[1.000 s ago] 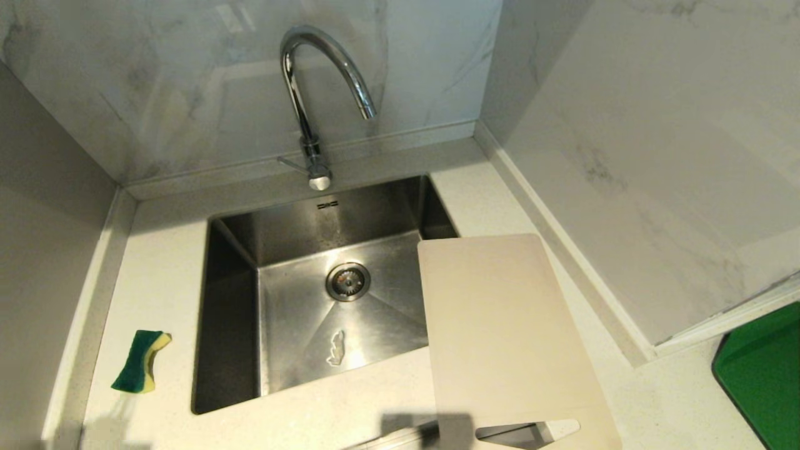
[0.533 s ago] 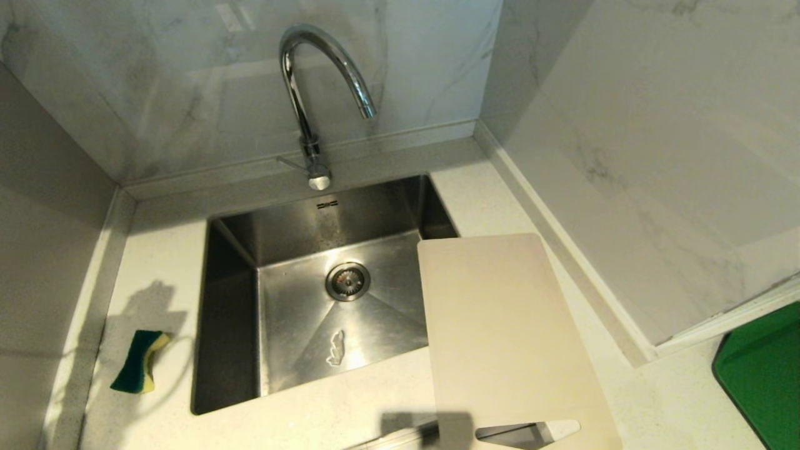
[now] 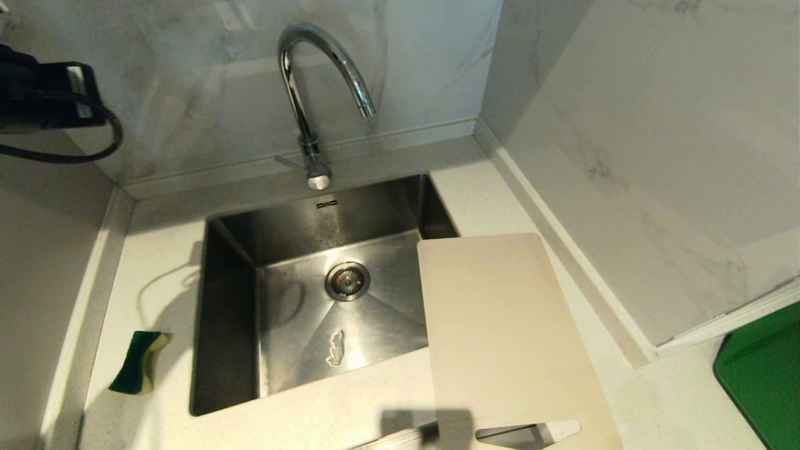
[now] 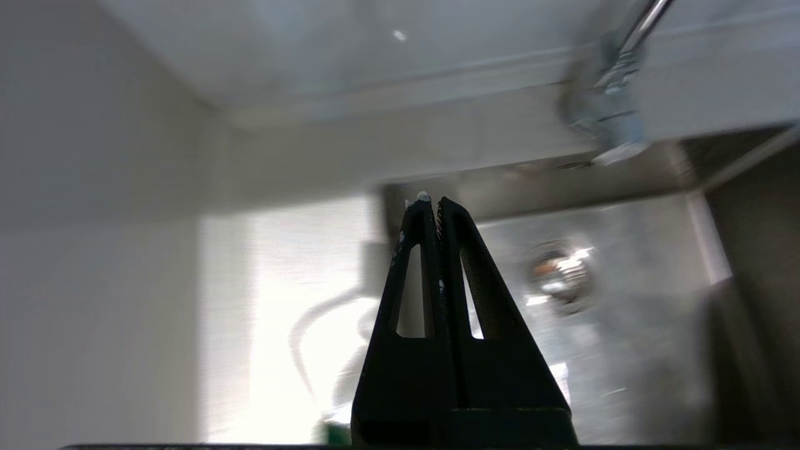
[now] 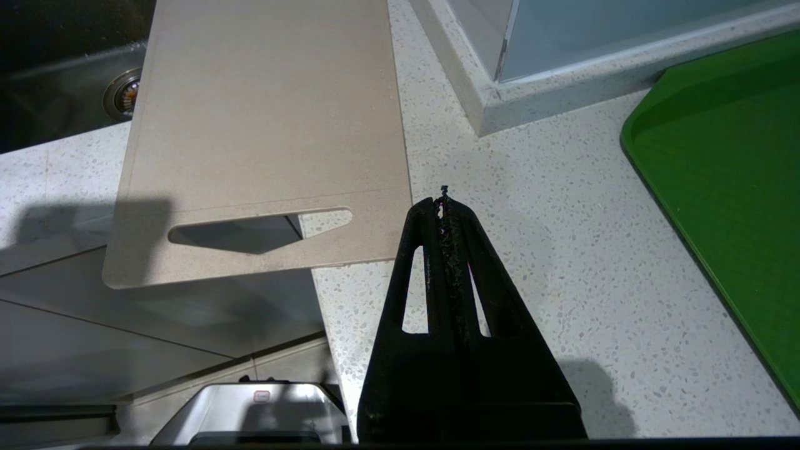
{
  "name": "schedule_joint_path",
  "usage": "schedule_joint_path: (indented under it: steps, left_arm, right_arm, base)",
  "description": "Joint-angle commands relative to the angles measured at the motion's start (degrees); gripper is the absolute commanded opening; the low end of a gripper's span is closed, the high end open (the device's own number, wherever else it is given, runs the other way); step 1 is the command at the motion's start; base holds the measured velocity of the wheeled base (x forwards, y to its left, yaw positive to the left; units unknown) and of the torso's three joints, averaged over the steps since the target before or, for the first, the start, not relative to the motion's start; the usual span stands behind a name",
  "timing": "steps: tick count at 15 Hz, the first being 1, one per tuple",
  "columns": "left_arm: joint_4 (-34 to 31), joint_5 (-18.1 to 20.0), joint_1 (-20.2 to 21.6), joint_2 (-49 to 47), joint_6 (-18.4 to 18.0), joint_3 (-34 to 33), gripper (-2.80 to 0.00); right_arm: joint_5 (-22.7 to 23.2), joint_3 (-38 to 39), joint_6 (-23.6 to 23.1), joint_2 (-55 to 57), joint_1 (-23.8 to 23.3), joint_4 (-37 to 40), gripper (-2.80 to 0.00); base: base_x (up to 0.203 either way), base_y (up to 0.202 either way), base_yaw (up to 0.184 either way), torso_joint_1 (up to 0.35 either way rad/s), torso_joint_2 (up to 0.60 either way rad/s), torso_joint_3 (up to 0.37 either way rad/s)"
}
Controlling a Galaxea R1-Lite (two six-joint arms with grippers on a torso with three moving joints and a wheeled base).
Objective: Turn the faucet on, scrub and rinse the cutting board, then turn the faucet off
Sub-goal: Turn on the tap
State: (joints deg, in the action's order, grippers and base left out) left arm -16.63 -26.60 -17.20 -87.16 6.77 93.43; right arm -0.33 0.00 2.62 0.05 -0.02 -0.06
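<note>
The chrome gooseneck faucet stands behind the sink, its thin lever pointing left; no water runs. The cream cutting board lies flat over the sink's right rim and the counter, slot handle toward me. The black wrist of my left arm shows high at the far left. My left gripper is shut and empty, in the air over the sink's left rim, with the faucet base ahead and to its right. My right gripper is shut and empty, above the counter just right of the cutting board's handle end.
The steel sink has a round drain. A green-and-yellow sponge lies on the counter left of the sink. A bright green tray sits at the far right. Marble walls close in behind and on both sides.
My left arm has swung up into the head view at the upper left. Its shadow has spread over the counter by the sponge and onto the sink. The right arm has not moved.
</note>
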Motion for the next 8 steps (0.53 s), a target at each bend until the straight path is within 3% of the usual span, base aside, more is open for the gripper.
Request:
schedule_joint_path:
  steps: [1,4,8]
  left_arm:
    - [3.03,-0.34,-1.33,-11.36,7.06,2.91,-2.80]
    - [8.16,1.83,-1.52,-18.57,14.44,7.21,-2.80]
    - [9.69,2.60,-1.42,-26.75,18.61,16.70,-2.80]
  right_arm:
    - [-0.02,0.00,0.01,0.04,-0.06,-0.03,-2.80]
    - [-0.02,0.00,0.01,0.04,0.02,-0.03,-2.80]
    - [-0.02,0.00,0.00,0.04,-0.05,-0.03,-2.80]
  base:
    - [0.000,0.000,0.000,0.000,0.00,0.000]
    - [0.000,0.000,0.000,0.000,0.00,0.000]
    - [0.000,0.000,0.000,0.000,0.00,0.000]
